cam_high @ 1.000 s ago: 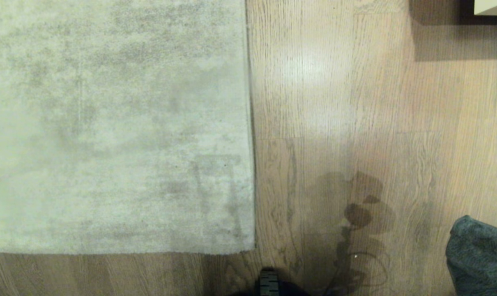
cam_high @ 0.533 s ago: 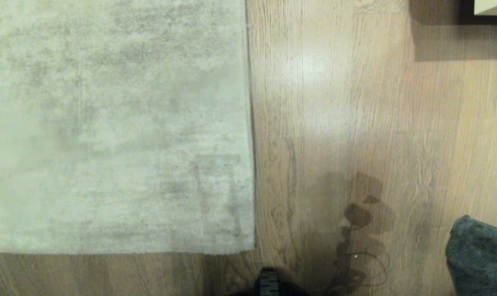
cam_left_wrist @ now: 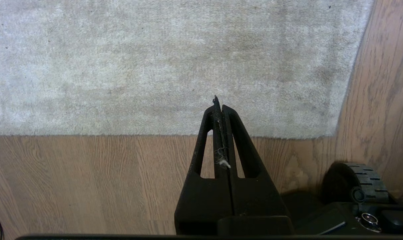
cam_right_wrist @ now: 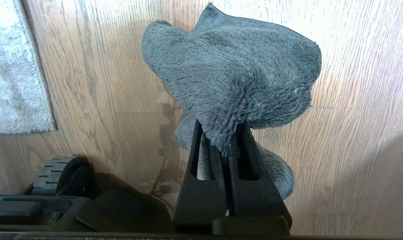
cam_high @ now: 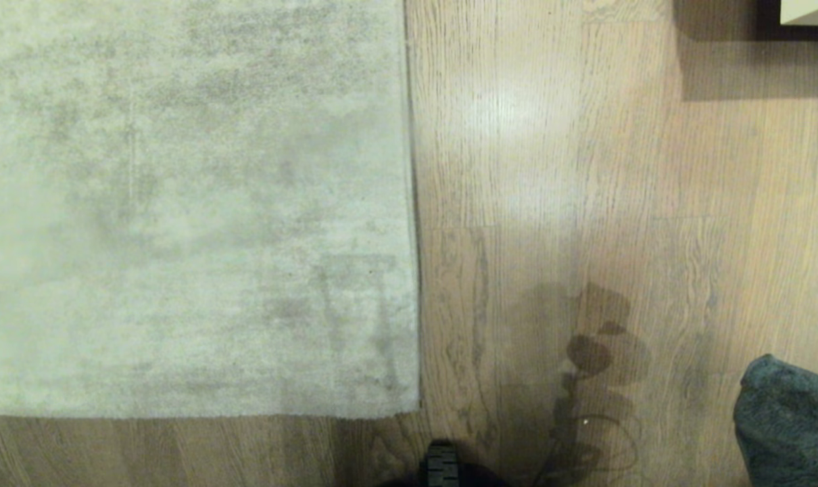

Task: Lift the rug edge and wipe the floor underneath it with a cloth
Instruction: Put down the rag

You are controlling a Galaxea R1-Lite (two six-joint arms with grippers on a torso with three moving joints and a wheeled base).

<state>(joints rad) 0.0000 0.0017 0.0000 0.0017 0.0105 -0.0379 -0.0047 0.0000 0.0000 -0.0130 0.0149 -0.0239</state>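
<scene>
Two surfaces are filling nearly everything we are looking at from the head: the rug [cam_high: 186, 203], pale and mottled with darker patches, is lying flat over the left half, and the floor [cam_high: 652, 203] of light wood-grain planks is taking the right half and a strip along the near side. The rug's near right corner is sitting flat on the planks, its thin bound edge running straight away from us. A soft glare is shining on the planks beside that edge, and a dark shadow is falling in the far right corner under a pale piece of furniture [cam_high: 811, 10]. Nearer us we are seeing the base wheel [cam_high: 443, 465] poking in at the bottom. The cloth [cam_right_wrist: 234, 70], dark grey-teal and fuzzy, is hanging above the bare planks well to the right of the rug, and the right gripper [cam_right_wrist: 223, 140] is pinching it between its fingers. The left gripper [cam_left_wrist: 219, 106] is hovering over the rug's near border with its fingers pressed together, holding nothing but a wisp of lint.
</scene>
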